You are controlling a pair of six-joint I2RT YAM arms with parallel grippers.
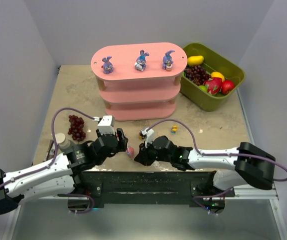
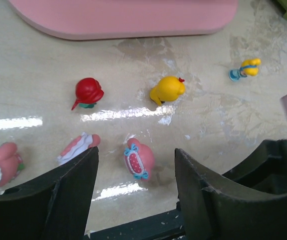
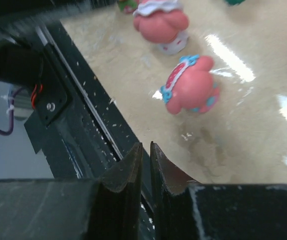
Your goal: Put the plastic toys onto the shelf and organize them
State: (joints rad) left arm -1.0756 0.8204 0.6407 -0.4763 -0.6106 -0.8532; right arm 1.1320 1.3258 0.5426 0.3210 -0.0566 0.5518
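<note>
Above pink toy (image 2: 139,160), left hand (image 2: 134,153) spread wide

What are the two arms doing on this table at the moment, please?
Two robot arms are sorting small plastic figurines onto the pink three-tier oval shelf. Three purple-blue bunny figurines stand on its top board. The left fingers, open, straddle a pink figurine with blue bows lying on the table; the right fingers are shut and empty near it.
</note>
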